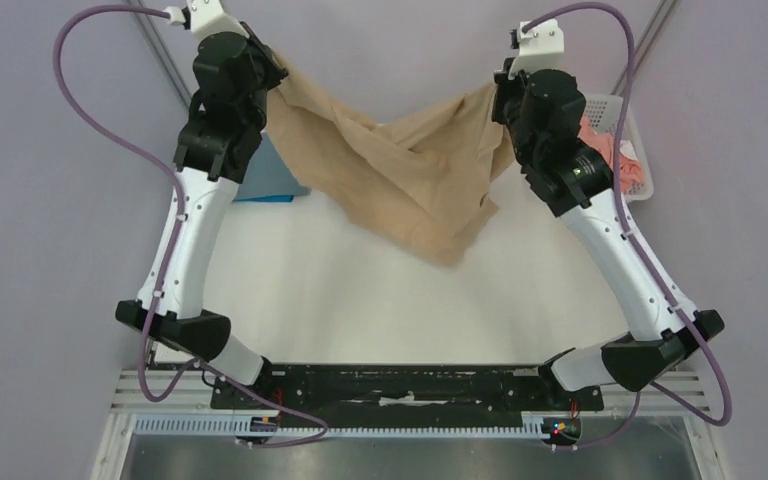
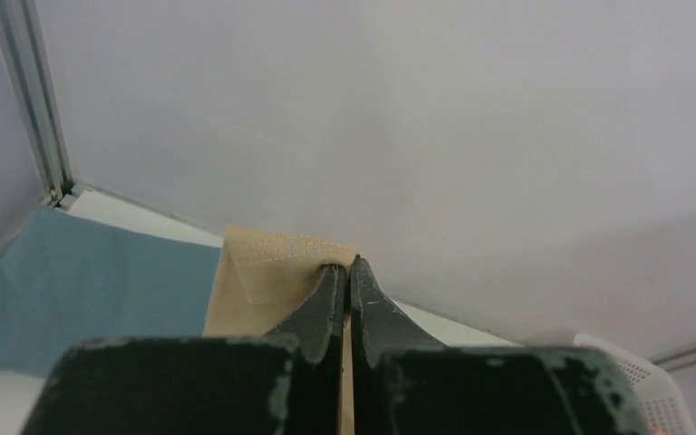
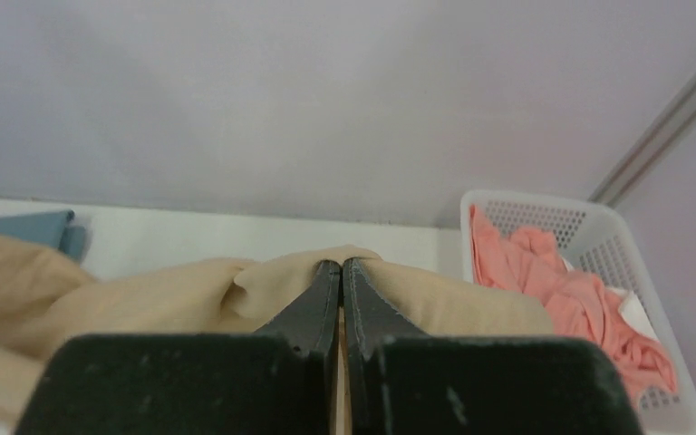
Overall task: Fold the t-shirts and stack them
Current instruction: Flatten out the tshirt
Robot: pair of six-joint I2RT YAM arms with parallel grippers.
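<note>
The tan t-shirt (image 1: 400, 180) hangs in the air between both arms at the far side of the table, sagging in the middle with its lowest point near the table. My left gripper (image 2: 348, 265) is shut on a hemmed corner of the tan t-shirt (image 2: 263, 276). My right gripper (image 3: 341, 265) is shut on another bunched part of the tan t-shirt (image 3: 190, 294). A folded grey-blue t-shirt (image 1: 268, 180) lies flat on the table under the left arm; it also shows in the left wrist view (image 2: 82, 290). A coral pink t-shirt (image 3: 580, 294) lies crumpled in the basket.
A white lattice basket (image 1: 628, 125) stands at the far right, beside the right arm; its rim also shows in the right wrist view (image 3: 544, 201). Grey walls close in the table at the back and sides. Metal frame posts (image 1: 165, 60) run along the back corners.
</note>
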